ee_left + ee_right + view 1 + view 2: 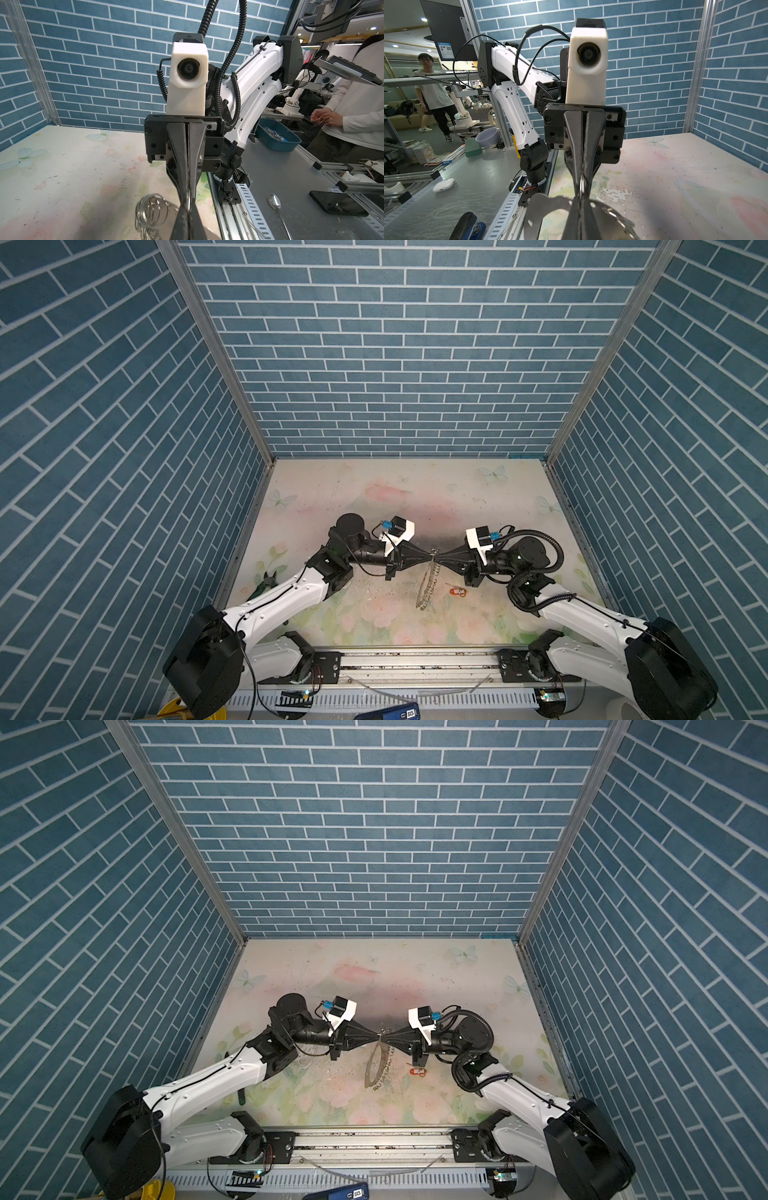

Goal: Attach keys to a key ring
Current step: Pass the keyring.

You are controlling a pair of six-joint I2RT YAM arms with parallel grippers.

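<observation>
Black left claw [430, 559] opposite right claw [440, 559]

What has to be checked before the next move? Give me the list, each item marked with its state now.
1. Left gripper shut on the key ring at its rim: ok.
2. Right gripper shut on the same stretch of rim, tip to tip with the left: ok.
3. Orange-red key tag in sight, lying free on the table near the right gripper: ok.
4. Tag threaded onto the ring: not ok; it lies apart from it.
5. A gripper free to fetch the tag: not ok; both are occupied.
6. Ring's lower end clear of the table: cannot tell.
</observation>
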